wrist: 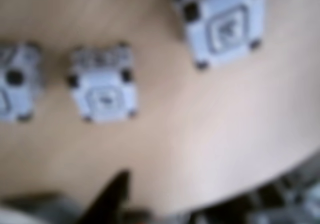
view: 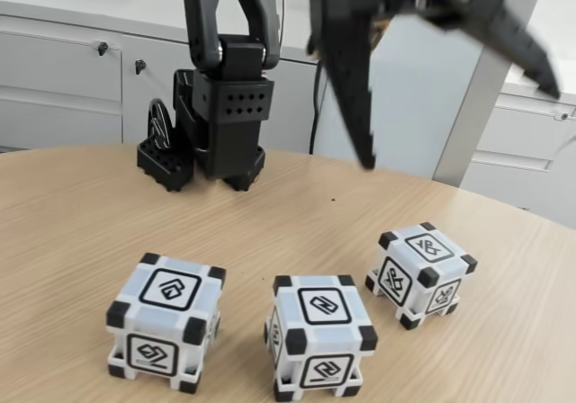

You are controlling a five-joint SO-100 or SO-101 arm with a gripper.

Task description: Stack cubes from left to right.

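Three white plastic cubes with black corner blocks are sitting apart in a row on the round wooden counter, unstacked; the black hand is hovering wide open, empty, above the right-hand cube.

Three cubes sit apart on the counter; spread fingers (blurred) hang above.
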